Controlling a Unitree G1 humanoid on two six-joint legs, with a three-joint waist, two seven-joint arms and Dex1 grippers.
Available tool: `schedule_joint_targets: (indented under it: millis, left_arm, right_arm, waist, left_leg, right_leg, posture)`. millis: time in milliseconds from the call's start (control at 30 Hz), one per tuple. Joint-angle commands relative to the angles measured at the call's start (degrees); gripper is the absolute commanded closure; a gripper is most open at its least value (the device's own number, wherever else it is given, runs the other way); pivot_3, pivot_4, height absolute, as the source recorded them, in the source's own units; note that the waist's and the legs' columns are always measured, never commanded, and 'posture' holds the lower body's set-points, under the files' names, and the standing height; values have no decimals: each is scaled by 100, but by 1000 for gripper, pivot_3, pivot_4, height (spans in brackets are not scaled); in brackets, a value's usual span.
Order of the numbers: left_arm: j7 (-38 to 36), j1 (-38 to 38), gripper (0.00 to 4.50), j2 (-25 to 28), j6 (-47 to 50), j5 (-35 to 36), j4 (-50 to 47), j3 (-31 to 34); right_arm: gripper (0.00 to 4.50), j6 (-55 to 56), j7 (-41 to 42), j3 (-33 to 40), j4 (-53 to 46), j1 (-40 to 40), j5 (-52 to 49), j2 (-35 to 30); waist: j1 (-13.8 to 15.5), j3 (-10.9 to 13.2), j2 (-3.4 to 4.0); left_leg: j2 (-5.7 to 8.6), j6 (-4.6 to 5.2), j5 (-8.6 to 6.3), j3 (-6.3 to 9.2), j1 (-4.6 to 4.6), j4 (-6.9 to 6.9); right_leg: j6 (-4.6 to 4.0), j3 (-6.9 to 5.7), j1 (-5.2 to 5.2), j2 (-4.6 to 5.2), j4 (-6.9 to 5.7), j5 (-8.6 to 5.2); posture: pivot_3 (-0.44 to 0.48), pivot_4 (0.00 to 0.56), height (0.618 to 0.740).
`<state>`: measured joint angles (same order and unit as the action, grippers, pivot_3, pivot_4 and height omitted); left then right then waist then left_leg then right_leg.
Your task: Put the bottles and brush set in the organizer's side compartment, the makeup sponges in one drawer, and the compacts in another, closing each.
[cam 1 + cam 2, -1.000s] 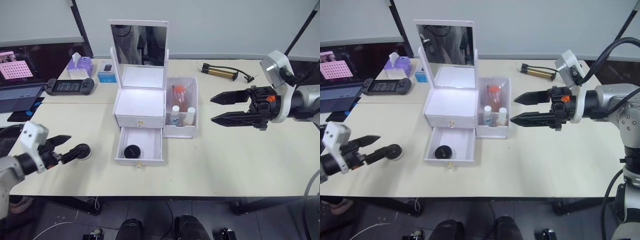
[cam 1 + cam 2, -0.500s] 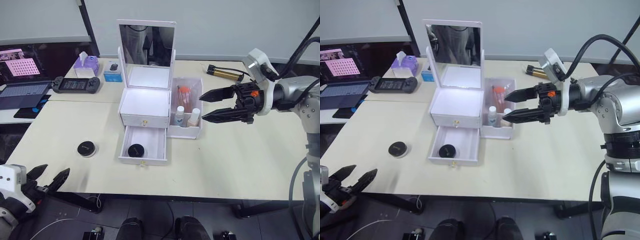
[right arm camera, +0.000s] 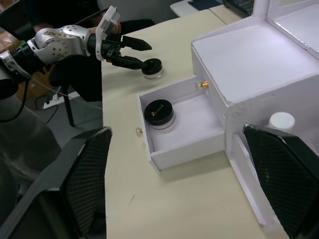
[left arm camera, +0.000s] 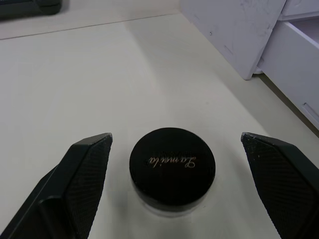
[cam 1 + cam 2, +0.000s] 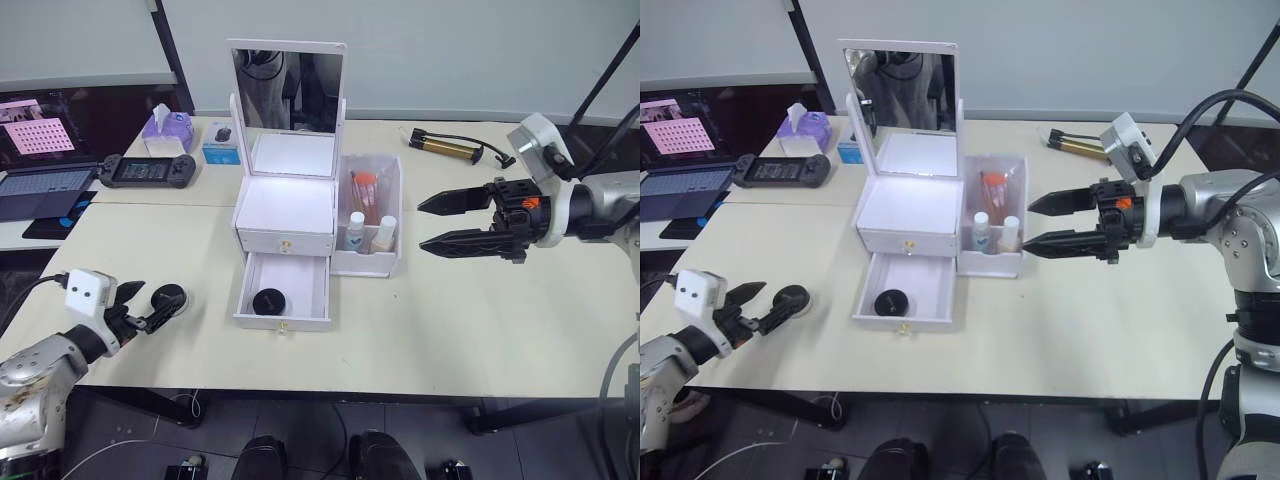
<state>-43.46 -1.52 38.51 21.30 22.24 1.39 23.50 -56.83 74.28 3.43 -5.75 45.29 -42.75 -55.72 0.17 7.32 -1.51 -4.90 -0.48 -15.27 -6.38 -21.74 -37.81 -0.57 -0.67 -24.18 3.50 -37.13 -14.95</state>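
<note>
On the desk (image 5: 450, 320) left of the organizer (image 5: 290, 215), left gripper (image 4: 174, 149) has jaws spread wide around the loose compact (image 4: 172, 168), not touching, lined up to grab. Lower drawer (image 5: 283, 292) sits open with the other compact (image 5: 267, 301) inside, likely awaiting this one. Right gripper (image 5: 432, 222) hovers, jaws apart, empty.

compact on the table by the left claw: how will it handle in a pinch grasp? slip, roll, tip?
The compact is low and wide, lying flat, so tipping seems unlikely. Its round wall and smooth-looking black lid could slip or twist between the left claw fingers. It probably rolls only if dropped on edge.
</note>
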Motion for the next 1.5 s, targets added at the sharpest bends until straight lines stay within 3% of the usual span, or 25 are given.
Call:
schedule_joint_targets:
  millis: [33,100,200,300,467,700,1000,1233,1500]
  left_arm:
    - [-87,-287,44,127,-226,-165,312,-219]
    - [-155,-357,44,121,-364,-271,561,-359]
    - [-171,-380,632,89,-471,-310,780,-425]
    - [-186,-354,1565,81,-601,-312,832,-434]
    - [-311,-339,1589,211,-671,-227,837,-299]
    - [-1165,-437,1589,708,-322,372,188,-238]
    - [-2313,-1164,1589,1258,411,698,-1067,-1458]
    - [-2384,-2117,1589,701,356,378,-982,-2527]
    - [-2495,-3011,1589,-27,-319,-298,-66,-3298]
  right_arm:
    - [0,-142,-182,392,-352,-81,-246,-149]
    - [0,-186,-271,477,-432,-153,-309,-189]
    - [0,-222,-352,563,-508,-208,-393,-244]
    - [0,-233,-404,601,-542,-240,-468,-280]
    - [0,-201,-443,516,-499,-201,-479,-238]
    - [0,-138,-425,424,-439,-144,-446,-170]
    - [0,-228,-612,668,-656,-411,-546,-185]
    - [0,-439,-1109,1261,-1162,-978,-861,-283]
    - [0,-756,-1658,2036,-1697,-1641,-1354,-474]
  waist:
    - [-3,0,0]
    - [-17,0,0]
    - [-29,0,0]
    - [-27,0,0]
    - [-20,0,0]
    - [-13,0,0]
    - [31,1,2]
    - [47,0,2]
    - [48,0,1]
  left_leg:
    - [0,0,0,0,0,0]
    - [0,0,0,-1,-1,0]
    - [-1,0,0,-1,0,0]
    - [-1,0,0,0,-1,0]
    - [0,0,0,0,-2,0]
    - [-1,0,0,0,-3,0]
    - [2,-1,1,-4,-4,-1]
    - [7,-2,2,-3,-6,-3]
    - [10,0,3,3,-6,-5]
  right_leg:
    - [0,0,1,0,0,0]
    - [1,2,-1,0,1,0]
    - [0,0,0,0,0,0]
    - [0,-1,0,1,1,0]
    - [1,0,0,3,1,0]
    - [1,-2,-2,2,1,0]
    - [3,0,1,-2,1,0]
    - [9,8,4,-7,1,1]
    - [12,10,8,-10,1,2]
  posture:
    - [0,150,701]
    - [0,150,701]
    - [0,150,701]
    - [0,150,701]
    - [0,150,701]
    - [0,150,701]
    - [0,150,701]
    - [0,150,701]
    - [0,150,701]
